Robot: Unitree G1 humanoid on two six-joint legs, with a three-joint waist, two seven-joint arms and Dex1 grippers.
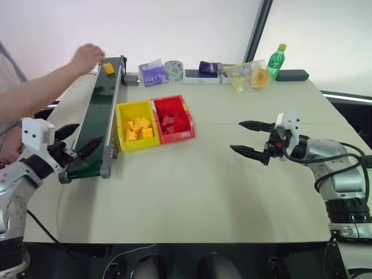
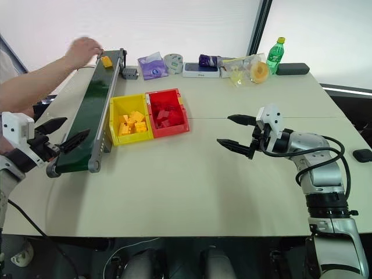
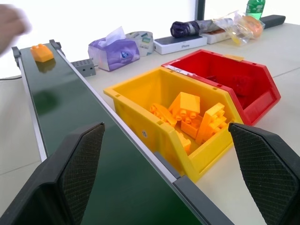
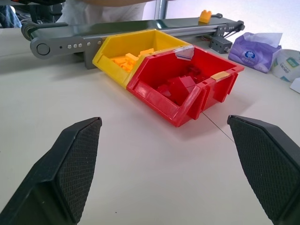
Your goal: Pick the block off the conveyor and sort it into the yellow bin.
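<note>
The small yellow-orange plastic toy brick point(image 1: 108, 68) sits on the far end of the long dark green conveyor belt with grey metal side rails point(image 1: 99, 122), just beside a person's hand point(image 1: 87, 56) at that end. The left gripper point(image 1: 74, 141) hovers at the conveyor's near end with its two black fingers spread wide and nothing between them. So the brick lies ahead and well to the left of where this gripper points, along the conveyor's length, nearly the whole belt away. Seen from the left wrist, the brick's long side runs roughly across the belt. The small open-topped yellow plastic bin point(image 1: 121, 110), already holding yellow bricks, stands touching the conveyor's right rail, near its middle. The right gripper point(image 1: 250, 138), likewise wide open and empty, hangs well to the right of the conveyor, beyond the bins, so the left arm is the nearer one for the pick, in my judgement.
</note>
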